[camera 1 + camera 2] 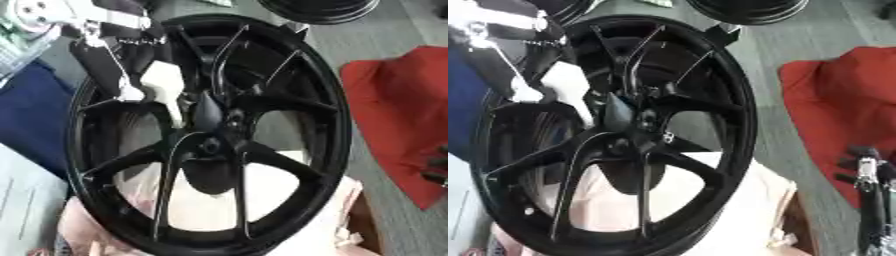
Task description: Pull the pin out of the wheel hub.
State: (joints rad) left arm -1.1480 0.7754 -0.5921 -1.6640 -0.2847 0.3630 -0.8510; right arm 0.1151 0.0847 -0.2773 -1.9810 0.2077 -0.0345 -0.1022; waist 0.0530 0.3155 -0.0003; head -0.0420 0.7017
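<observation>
A large black multi-spoke wheel hub (289,75) stands tilted and fills most of both views. At its centre boss (210,146) a dark tapered piece (207,111) points upward; it looks like the pin, though I cannot make it out for sure. My left hand (114,70), black with white parts, comes in from the upper left and reaches between the spokes to just left of that piece. It does not hold the piece. My right hand (866,167) rests at the lower right, away from the wheel.
A red cloth (402,110) lies to the right on the grey floor, and a blue cloth (31,115) to the left. A second black wheel (319,10) sits at the top edge. Pale pink-white padding (210,205) lies under the hub.
</observation>
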